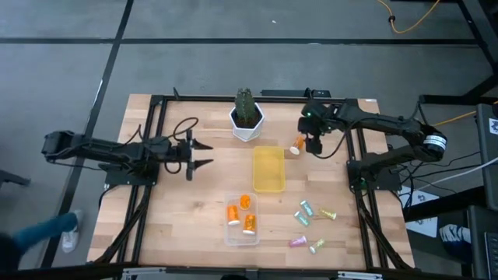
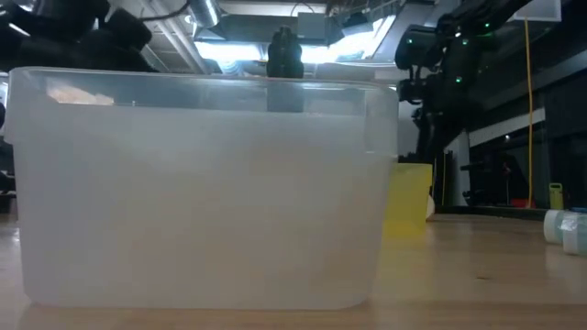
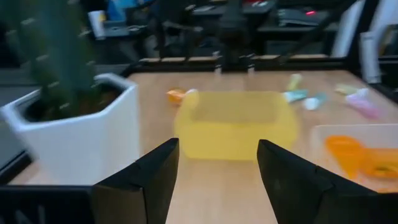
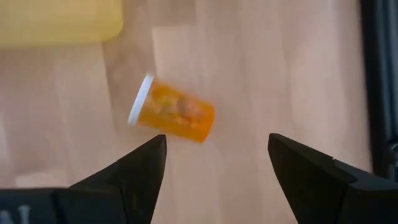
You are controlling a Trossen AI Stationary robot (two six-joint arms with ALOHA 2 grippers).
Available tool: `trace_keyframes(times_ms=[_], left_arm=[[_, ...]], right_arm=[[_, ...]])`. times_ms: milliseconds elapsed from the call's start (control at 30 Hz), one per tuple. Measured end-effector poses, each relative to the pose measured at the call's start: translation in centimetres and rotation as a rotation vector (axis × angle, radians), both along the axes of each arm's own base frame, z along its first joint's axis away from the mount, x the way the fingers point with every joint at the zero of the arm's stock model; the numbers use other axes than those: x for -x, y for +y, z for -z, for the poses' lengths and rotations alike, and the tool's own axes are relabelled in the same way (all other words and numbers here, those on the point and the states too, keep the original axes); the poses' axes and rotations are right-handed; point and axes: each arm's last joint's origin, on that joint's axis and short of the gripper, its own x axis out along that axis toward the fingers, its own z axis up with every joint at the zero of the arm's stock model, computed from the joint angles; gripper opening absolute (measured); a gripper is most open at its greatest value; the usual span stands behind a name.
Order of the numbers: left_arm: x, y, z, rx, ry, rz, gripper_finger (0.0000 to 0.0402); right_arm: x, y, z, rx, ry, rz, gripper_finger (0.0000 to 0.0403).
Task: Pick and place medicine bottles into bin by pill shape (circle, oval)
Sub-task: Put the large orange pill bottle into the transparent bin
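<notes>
The right tool (image 1: 314, 145) hangs over the far right part of the wooden surface (image 1: 194, 210), just beside an orange bottle (image 1: 297, 145) that lies on its side between the tool and the yellow bin (image 1: 268, 169). In the right wrist view that orange bottle (image 4: 173, 117) rests flat on the wood with its white cap toward the yellow bin (image 4: 59, 22), and the right tool (image 4: 217, 163) is released, its two dark fingers (image 4: 134, 171) spread wide to either side and touching nothing. The bottle is free, not gripped

The left tool (image 1: 204, 154) waits over the left half of the surface, level with the white pot of cactus (image 1: 246, 117), its fingers apart and empty. In the left wrist view the left tool (image 3: 217, 168) faces the yellow bin (image 3: 233, 124), with the white pot (image 3: 81, 124) to one side and the orange bottle (image 3: 180, 95) lying beyond the bin

The clear bin (image 1: 242, 219) sits at the near middle of the surface and holds three orange bottles (image 1: 247, 212). To its right, on the bare wood near the right edge, five pale bottles (image 1: 311, 225) in green and pink lie loose on their sides, near each other but apart. The yellow bin looks empty from above

In the low view the clear bin (image 2: 197, 192) fills most of the picture, the yellow bin (image 2: 408, 202) shows just behind its right side, and two pale bottles lie at the right edge
</notes>
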Motion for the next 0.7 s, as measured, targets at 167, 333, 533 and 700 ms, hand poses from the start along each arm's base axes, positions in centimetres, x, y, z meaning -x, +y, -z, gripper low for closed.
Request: trace_keyframes(times_ms=[167, 333, 533, 700], left_arm=[[0.2, 1.2, 0.1, -0.007, 0.006, -0.079, 0.0212], [0.3, 1.6, 0.4, -0.008, 0.034, -0.124, 0.0212], [0.4, 1.8, 0.7, 0.032, 0.063, -0.221, 0.0212], [0.7, 1.3, 2.0, 0.039, 0.103, -0.062, 0.0212]], right_arm=[[-0.7, -0.4, -0.4, 0.040, -0.077, 0.004, 0.0284], [-1.0, -0.5, -0.5, 0.059, -0.110, 0.002, 0.0284], [-0.9, -0.5, -0.5, 0.058, -0.109, 0.003, 0.0284], [-0.9, -0.5, -0.5, 0.060, -0.108, 0.001, 0.0284]])
